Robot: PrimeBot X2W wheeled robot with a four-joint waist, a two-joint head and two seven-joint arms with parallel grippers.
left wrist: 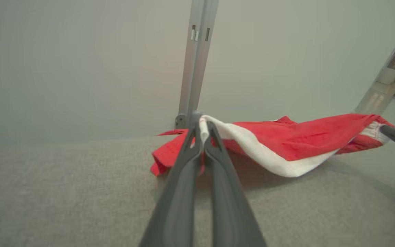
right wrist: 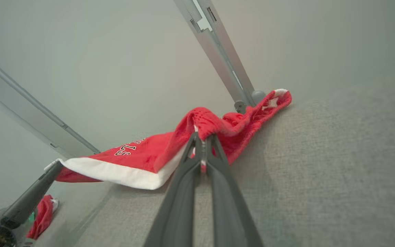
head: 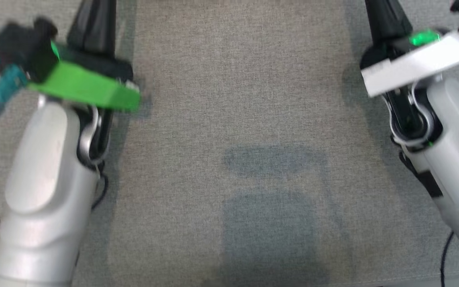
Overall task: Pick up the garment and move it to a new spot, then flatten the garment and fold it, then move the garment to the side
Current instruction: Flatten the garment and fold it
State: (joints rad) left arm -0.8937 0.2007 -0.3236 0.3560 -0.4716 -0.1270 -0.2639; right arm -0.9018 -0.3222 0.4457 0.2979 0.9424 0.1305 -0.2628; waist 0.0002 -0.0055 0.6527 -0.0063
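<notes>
The garment (left wrist: pixel 297 140) is red with a white band and dark lettering. It hangs stretched between my two grippers, with its far part lying on the grey cloth table (left wrist: pixel 63 192). My left gripper (left wrist: pixel 202 132) is shut on the white band at one end. My right gripper (right wrist: pixel 201 140) is shut on a bunched red fold of the garment (right wrist: pixel 149 154). In the head view both arms reach forward and their dark fingers (head: pixel 94 24) run off the top edge, so the garment is out of that view.
A metal post (left wrist: pixel 194 61) stands at the table's far edge against a pale wall. A second slanted post (right wrist: pixel 29 109) is at the left of the right wrist view. Another red cloth (right wrist: pixel 43 216) lies on the table off to the left.
</notes>
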